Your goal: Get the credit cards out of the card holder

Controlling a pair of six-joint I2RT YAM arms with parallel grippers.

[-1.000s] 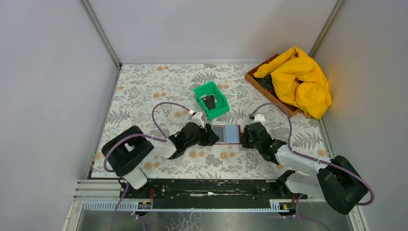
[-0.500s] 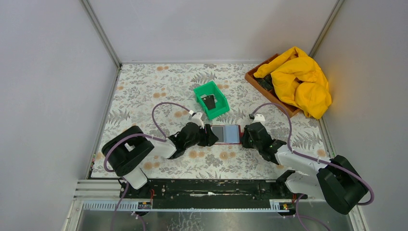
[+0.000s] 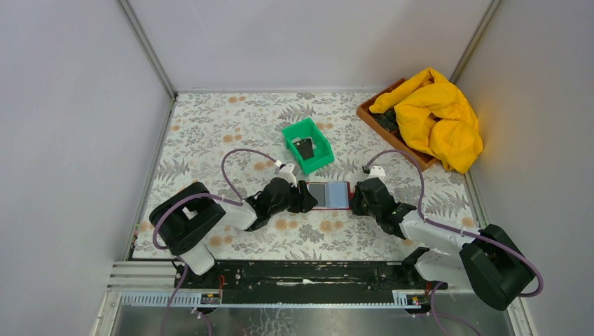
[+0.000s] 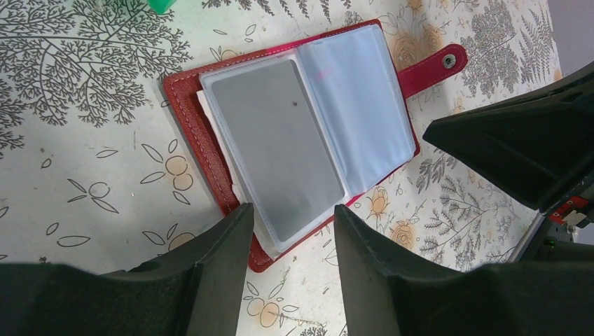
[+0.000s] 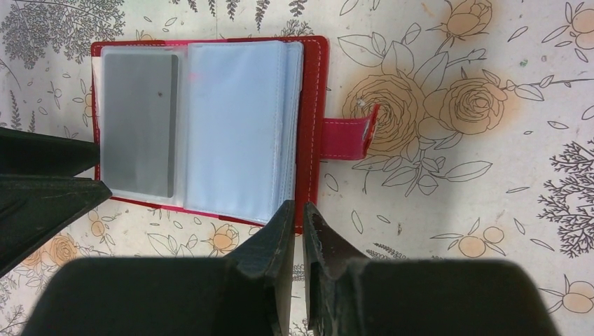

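Open card holder (image 4: 308,133) pokes in between the spread-apart left gripper (image 4: 293,213); right gripper (image 5: 298,210) is nearly closed, tips on its edge.

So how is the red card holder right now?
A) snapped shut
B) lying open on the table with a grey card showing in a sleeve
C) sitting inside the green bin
B: the card holder lies spread open on the flowery table, and a grey card shows through one clear sleeve.
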